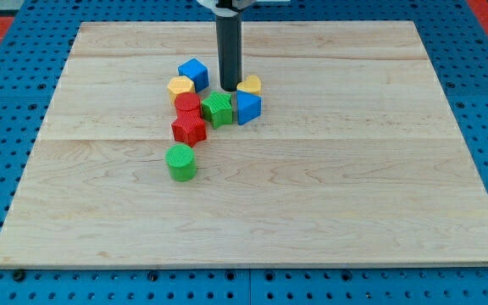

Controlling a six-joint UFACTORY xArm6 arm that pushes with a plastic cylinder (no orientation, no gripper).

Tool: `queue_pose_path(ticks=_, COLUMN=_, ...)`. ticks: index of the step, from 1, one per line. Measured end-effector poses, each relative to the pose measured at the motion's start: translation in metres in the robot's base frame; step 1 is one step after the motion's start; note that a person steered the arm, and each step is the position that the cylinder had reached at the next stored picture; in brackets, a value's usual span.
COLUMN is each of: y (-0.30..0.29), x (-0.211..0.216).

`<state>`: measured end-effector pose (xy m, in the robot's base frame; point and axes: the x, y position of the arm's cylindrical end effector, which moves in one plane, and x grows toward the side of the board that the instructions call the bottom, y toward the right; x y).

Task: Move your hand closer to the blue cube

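Note:
The blue cube (194, 74) sits on the wooden board (312, 186), upper middle of the view. My tip (230, 88) stands just to the cube's right and slightly lower, a small gap apart. A yellow heart block (249, 85) lies right beside the tip on its right. A second blue block (247, 108) and a green block (218, 109) lie just below the tip.
A yellow block (180, 87) touches the blue cube's lower left. Two red blocks (188, 104) (189, 129) lie below it, and a green cylinder (180, 162) stands lower still. The board rests on a blue perforated table (7, 127).

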<state>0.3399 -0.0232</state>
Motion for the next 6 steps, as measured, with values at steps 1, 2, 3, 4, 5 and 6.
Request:
queue_pose_path(ticks=1, y=0.031, x=-0.036)
queue_pose_path(ticks=2, y=0.087, x=-0.091)
queue_pose_path(ticks=3, y=-0.001, x=-0.120)
queue_pose_path(ticks=4, y=-0.096, x=-0.119)
queue_pose_path(ticks=5, y=-0.118, x=-0.067)
queue_pose_path(ticks=6, y=-0.074, x=-0.025)
